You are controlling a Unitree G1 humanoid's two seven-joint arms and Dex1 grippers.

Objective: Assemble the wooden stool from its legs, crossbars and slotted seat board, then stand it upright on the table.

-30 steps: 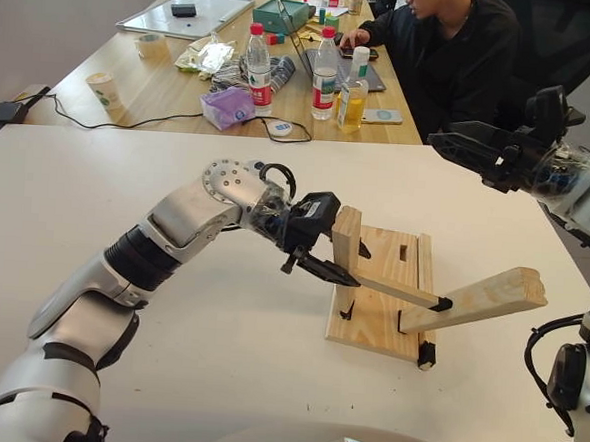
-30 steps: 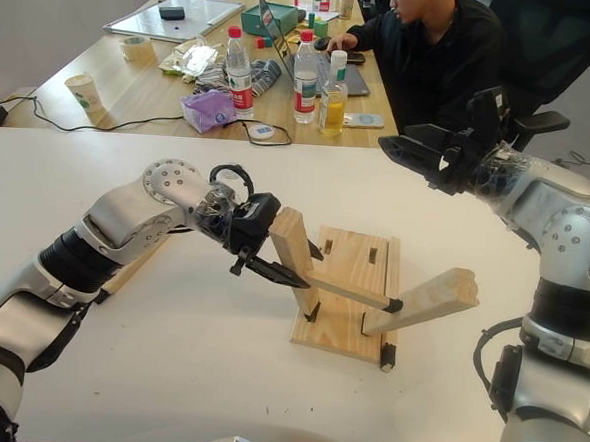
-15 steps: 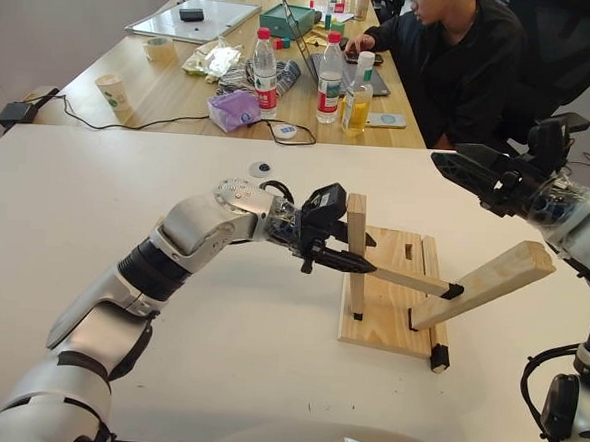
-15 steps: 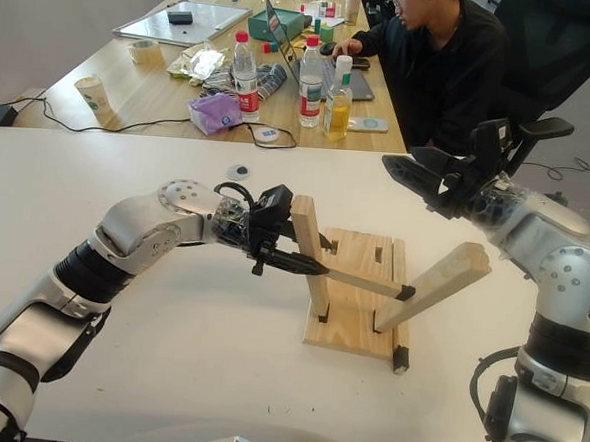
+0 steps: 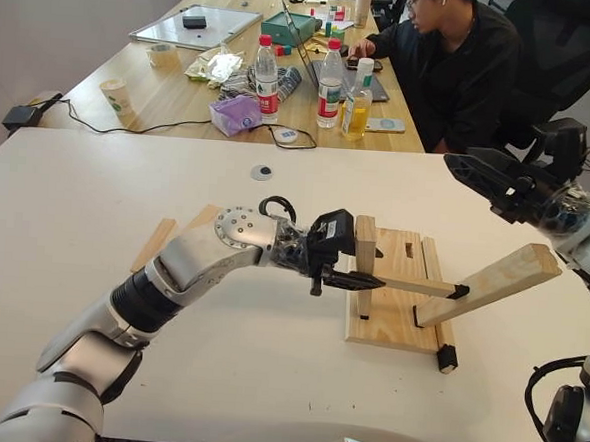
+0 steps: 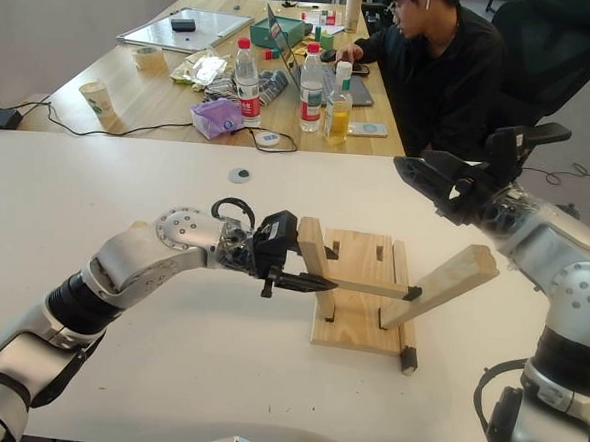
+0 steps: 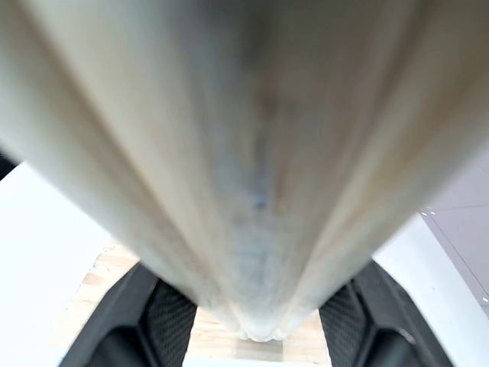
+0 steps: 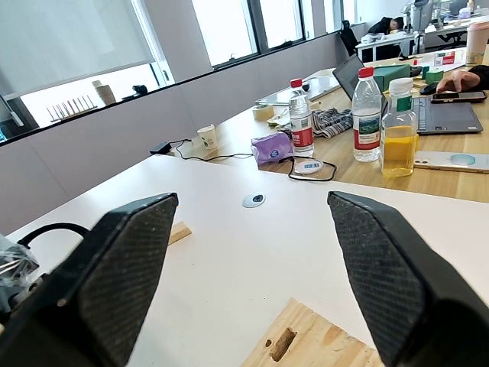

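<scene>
The slotted seat board (image 5: 397, 322) lies flat on the white table. One wooden leg (image 5: 364, 260) stands upright in a slot near the board's left edge. A thin crossbar (image 5: 416, 286) joins it to a second leg (image 5: 492, 283) that leans out to the right past the board. My left gripper (image 5: 350, 278) is shut on the upright leg (image 7: 252, 153), which sits between the black pads (image 7: 172, 310). High and to the right of the board, my right gripper (image 5: 475, 176) hangs open in the air with nothing between its fingers (image 8: 130, 260).
Two loose wooden pieces (image 5: 155, 245) (image 5: 204, 215) lie on the table left of my left arm. A small round disc (image 5: 263, 172) sits near the far edge. Behind is a desk with bottles (image 5: 328, 71), a cup and a laptop.
My left gripper has kept its hold on the upright leg in about the same place, and the head camera has shifted. The right gripper has stayed open in about the same place.
</scene>
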